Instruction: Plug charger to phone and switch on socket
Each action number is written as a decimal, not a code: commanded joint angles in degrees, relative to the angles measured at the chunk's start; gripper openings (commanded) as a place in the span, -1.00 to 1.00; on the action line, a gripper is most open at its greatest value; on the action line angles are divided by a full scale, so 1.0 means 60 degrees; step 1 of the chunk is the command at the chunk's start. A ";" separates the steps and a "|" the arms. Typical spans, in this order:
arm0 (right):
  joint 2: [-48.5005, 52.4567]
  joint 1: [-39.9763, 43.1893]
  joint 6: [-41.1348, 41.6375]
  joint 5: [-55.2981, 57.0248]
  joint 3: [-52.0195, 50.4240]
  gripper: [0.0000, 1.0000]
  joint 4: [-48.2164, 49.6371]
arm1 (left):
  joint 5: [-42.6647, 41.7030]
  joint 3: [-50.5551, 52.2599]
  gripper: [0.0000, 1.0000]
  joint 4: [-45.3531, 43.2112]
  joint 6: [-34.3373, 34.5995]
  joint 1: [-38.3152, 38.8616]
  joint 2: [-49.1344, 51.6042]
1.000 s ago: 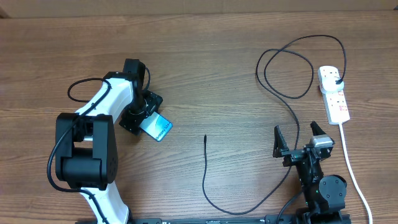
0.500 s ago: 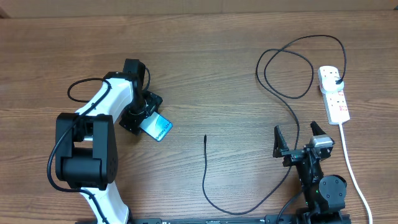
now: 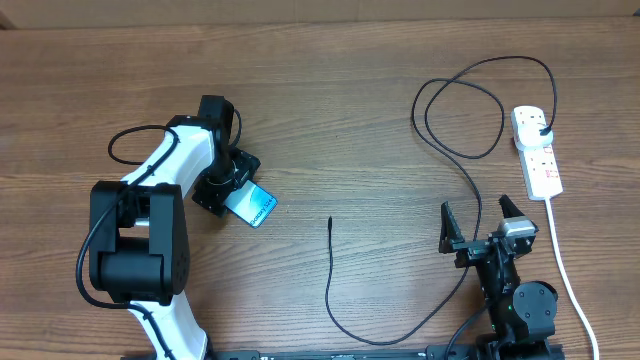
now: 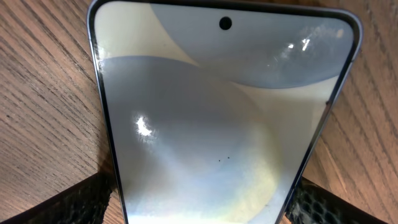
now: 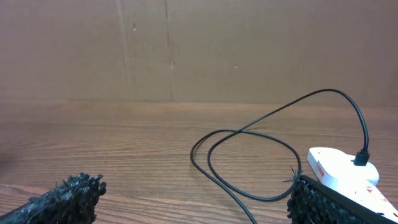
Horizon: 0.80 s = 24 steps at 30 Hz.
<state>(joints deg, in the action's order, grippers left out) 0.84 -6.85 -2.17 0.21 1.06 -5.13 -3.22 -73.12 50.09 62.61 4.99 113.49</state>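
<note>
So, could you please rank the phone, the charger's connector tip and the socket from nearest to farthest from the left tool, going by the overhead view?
1. Phone: lies between the fingers of the left tool.
2. Charger connector tip: in the middle, further right.
3. Socket: far right side, clearly farthest.

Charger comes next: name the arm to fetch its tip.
Right, likely: the right gripper stands open and empty near the charger, while the left gripper straddles the phone.
</note>
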 commanded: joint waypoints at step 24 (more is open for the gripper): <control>-0.0113 -0.0036 -0.0047 -0.0055 -0.0106 1.00 0.0062 | 0.0288 0.0302 0.70 -0.0251 -0.0222 -0.0080 0.0612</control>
<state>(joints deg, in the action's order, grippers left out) 0.84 -6.85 -2.17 0.21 1.06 -5.15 -2.79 -73.10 50.02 62.61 4.97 113.49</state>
